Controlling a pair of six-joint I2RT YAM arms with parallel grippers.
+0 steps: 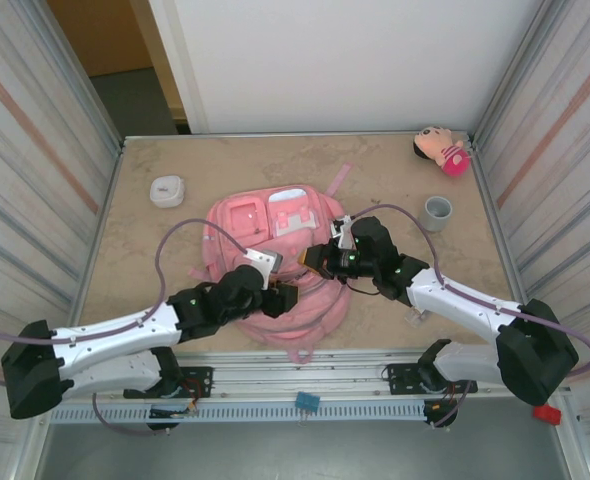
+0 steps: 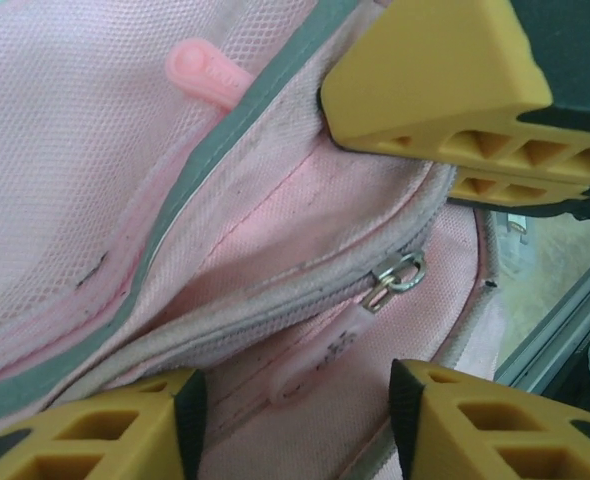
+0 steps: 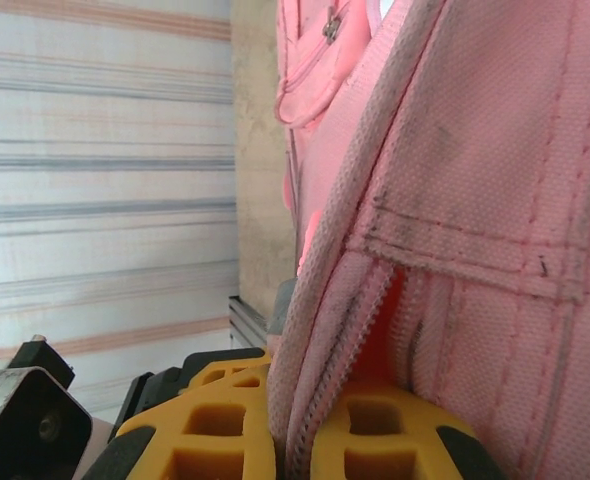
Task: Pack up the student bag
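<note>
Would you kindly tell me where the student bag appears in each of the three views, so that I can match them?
Top external: the student bag lies mid-table, between the two arms.
Left wrist: its pink fabric and zipper slider spread across the frame from the left.
Right wrist: it takes up the right half, its seam pinched between the right fingers.
Shared landmark: the beige tabletop beside the bag.

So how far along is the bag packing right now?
Early. Nothing looks packed yet: the plush doll, grey cup and white round box lie on the table outside the student bag. In hand: right fingers pinch fabric by a zipper, left fingers open near a zipper pull. Remaining: unzip, load, close.
</note>
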